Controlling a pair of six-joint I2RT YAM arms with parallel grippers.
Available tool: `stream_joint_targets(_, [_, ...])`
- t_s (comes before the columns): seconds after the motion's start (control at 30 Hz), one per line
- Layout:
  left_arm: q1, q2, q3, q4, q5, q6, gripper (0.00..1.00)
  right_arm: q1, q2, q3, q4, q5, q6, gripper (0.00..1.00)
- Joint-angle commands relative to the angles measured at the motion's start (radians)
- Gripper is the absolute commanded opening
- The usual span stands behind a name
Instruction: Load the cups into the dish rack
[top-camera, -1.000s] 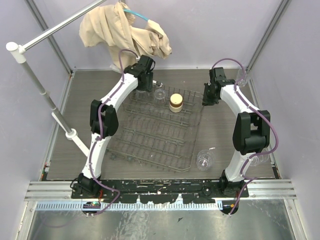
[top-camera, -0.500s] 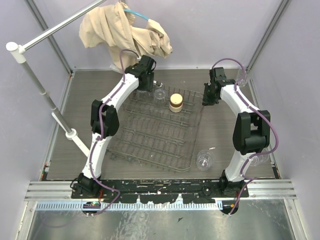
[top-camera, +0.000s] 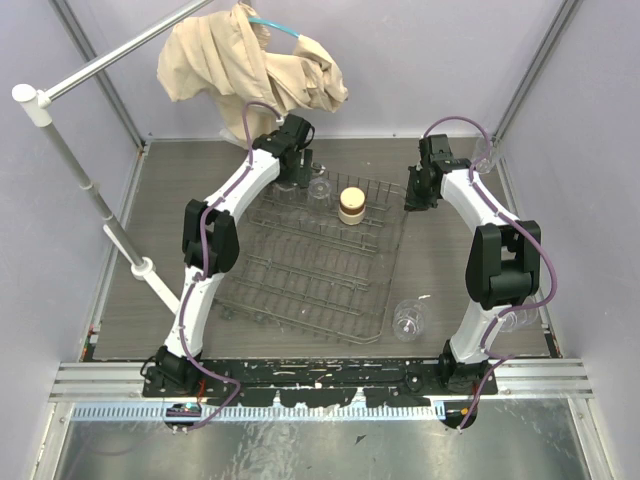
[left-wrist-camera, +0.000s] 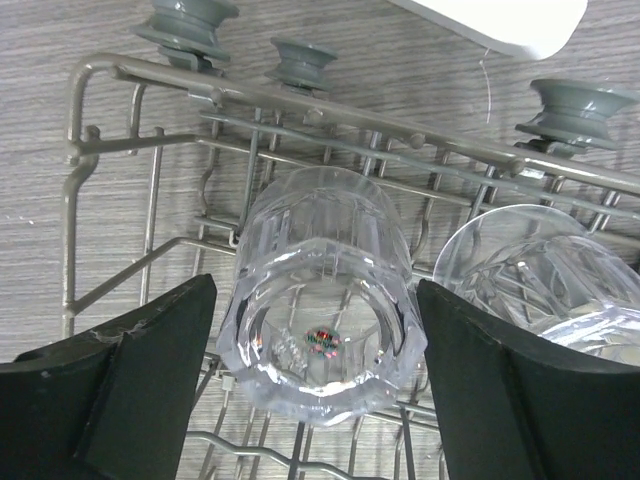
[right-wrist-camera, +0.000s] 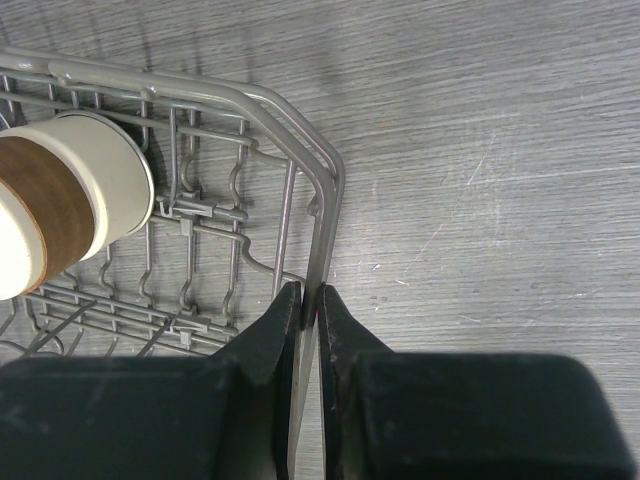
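Note:
The grey wire dish rack (top-camera: 300, 270) lies mid-table. In its far end stand a clear cup (top-camera: 319, 188) and the tan-brown cup (top-camera: 351, 205). My left gripper (top-camera: 297, 170) is open at the rack's far left corner. In the left wrist view its gripper (left-wrist-camera: 312, 390) straddles an upturned clear tumbler (left-wrist-camera: 320, 300) with a gap on each side, and a second clear tumbler (left-wrist-camera: 540, 270) stands to the right. My right gripper (top-camera: 414, 197) is shut on the rack's rim wire (right-wrist-camera: 322, 230), with the tan cup (right-wrist-camera: 60, 200) to its left. Another clear cup (top-camera: 408, 320) stands on the table off the rack's near right corner.
A beige cloth (top-camera: 250, 65) hangs on a pole at the back, just behind the left wrist. A white pole stand (top-camera: 90, 190) crosses the left side. A clear cup (top-camera: 484, 155) sits by the far right wall. Rack rim and wheels (left-wrist-camera: 300, 60) lie beyond the left fingers.
My left gripper has shifted slightly to the right over the rack's corner. The cups and the right arm have not moved.

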Motion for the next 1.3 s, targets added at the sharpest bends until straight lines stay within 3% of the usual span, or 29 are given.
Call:
stream_joint_targets(0.0, [-0.001, -0.045, -0.038, 0.030, -0.012, -0.004, 0.93, 0.006, -0.028, 0.019, 0.011, -0.022, -0.040, 0.03])
stream_joint_targets(0.07, [-0.001, -0.053, -0.040, 0.033, -0.010, -0.004, 0.99, 0.005, -0.029, 0.017, 0.012, -0.024, -0.040, 0.03])
stream_joint_targets(0.73, [0.000, -0.146, 0.038, -0.010, -0.046, -0.009, 0.98, 0.006, -0.024, 0.051, -0.009, -0.004, -0.043, 0.09])
stream_joint_targets(1.1, [0.000, -0.304, -0.077, -0.072, -0.064, -0.034, 0.98, 0.006, 0.055, 0.159, -0.028, 0.029, -0.063, 0.03])
stream_joint_targets(1.2, [-0.001, -0.337, -0.078, -0.096, -0.052, -0.044, 0.98, 0.006, 0.077, 0.216, -0.037, 0.027, -0.066, 0.07])
stream_joint_targets(1.27, [0.000, -0.367, -0.095, -0.107, -0.040, -0.052, 0.98, 0.006, 0.089, 0.256, -0.041, 0.025, -0.068, 0.16])
